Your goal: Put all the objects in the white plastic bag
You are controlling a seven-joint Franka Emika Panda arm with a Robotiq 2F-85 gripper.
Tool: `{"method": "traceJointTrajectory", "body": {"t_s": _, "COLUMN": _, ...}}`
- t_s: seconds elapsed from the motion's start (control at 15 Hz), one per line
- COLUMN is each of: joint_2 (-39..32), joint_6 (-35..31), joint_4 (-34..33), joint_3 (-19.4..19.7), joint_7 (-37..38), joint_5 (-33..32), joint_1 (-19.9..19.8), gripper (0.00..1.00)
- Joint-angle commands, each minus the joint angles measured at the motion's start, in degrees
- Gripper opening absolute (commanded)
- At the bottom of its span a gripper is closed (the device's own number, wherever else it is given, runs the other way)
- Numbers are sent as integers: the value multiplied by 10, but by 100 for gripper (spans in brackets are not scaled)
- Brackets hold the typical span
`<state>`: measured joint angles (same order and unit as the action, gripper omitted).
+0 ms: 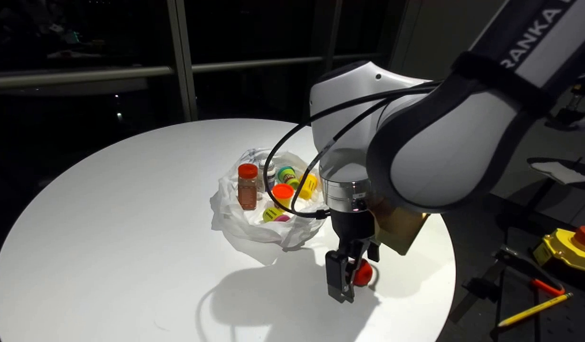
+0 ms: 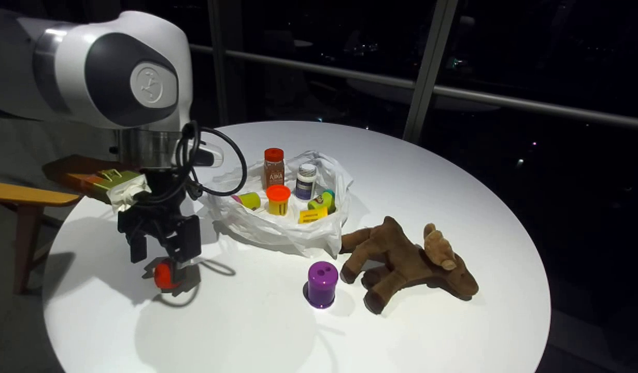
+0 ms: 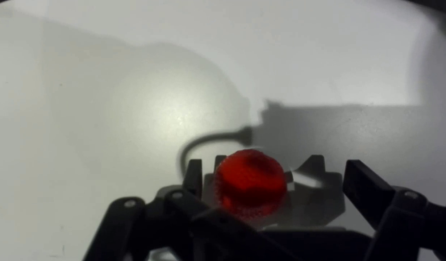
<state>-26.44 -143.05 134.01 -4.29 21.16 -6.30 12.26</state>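
Left to right, as in an exterior view, on a round white table (image 2: 427, 342):

1. Black two-fingered gripper (image 2: 163, 253). Fingers (image 3: 367, 195) spread wide, pointing down; nothing held.

2. Small, rounded, shiny red object (image 3: 250, 181) with a ribbed edge. Below the fingers; in the wrist view, within the gap, off-centre towards the finger at that view's left. Standing or lying: cannot tell. Probably hard, light, slippery on the smooth face. Best centred first, then taken across the widest part, with the ribbing as likely grip.

3. Thin, wrinkled white plastic bag (image 2: 282, 237), mouth spread open. Right of the fingers and farther back. Inside: yellow-green tub with pink lid (image 2: 250, 201); clear jar with red lid and reddish-brown contents (image 2: 273, 171); yellow tub with orange-red lid (image 2: 278, 202); white bottle with dark label (image 2: 306, 184); plain yellow tub (image 2: 312, 215); green tub with teal lid (image 2: 321, 202). Flimsy; apt to drag if brushed.

4. Glossy purple cylinder (image 2: 323, 286), upright, holes in top. Right of the fingers, well apart; outside the bag. Presumably stiff, light, slick; take from above across the straight sides.

5. Brown plush moose with tan antlers (image 2: 399, 254), on its side. Farthest right of the fingers; outside the bag, hind end at the rim, contact uncertain. Likely soft, floppy, hard to damage; pinch deep around the trunk.
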Motion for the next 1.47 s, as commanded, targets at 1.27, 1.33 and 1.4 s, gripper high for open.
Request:
{"method": "traceJointTrajectory", "body": {"t_s": 1.27, "joint_2": 34, "joint_6": 53, "joint_4": -44, "joint_3": 35, "joint_7": -5, "joint_5": 12, "joint_1": -2, "gripper": 25}}
{"method": "traceJointTrajectory", "body": {"t_s": 1.33, "joint_2": 54, "joint_6": 46, "joint_4": -47, "joint_3": 37, "joint_7": 1, "joint_5": 6, "joint_1": 3, "gripper": 25}}
{"method": "traceJointTrajectory", "body": {"t_s": 1.4, "joint_2": 69, "joint_6": 42, "joint_4": -54, "joint_3": 38, "joint_7": 6, "joint_5": 4, "joint_1": 4, "gripper": 25}}
